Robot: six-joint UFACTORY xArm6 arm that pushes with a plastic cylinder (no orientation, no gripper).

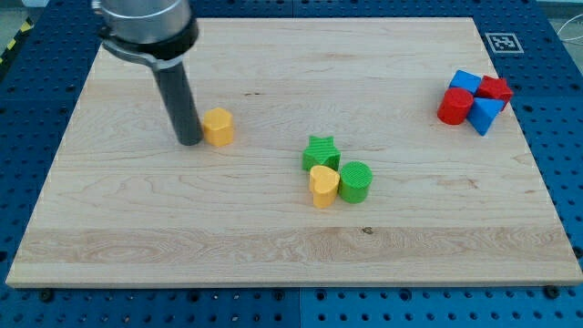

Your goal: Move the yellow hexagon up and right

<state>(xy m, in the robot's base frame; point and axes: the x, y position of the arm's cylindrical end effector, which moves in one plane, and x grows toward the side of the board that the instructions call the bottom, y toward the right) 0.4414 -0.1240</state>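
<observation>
Risk item: my tip (190, 142) is touching the view's-left side of the yellow hexagon (219, 127), level with it, so a push is likely sending it rightward only, or letting it slip off sideways. Rod is standing upright over the table (273, 246), upper left. No hand is fitted; nothing is being pinched.
</observation>
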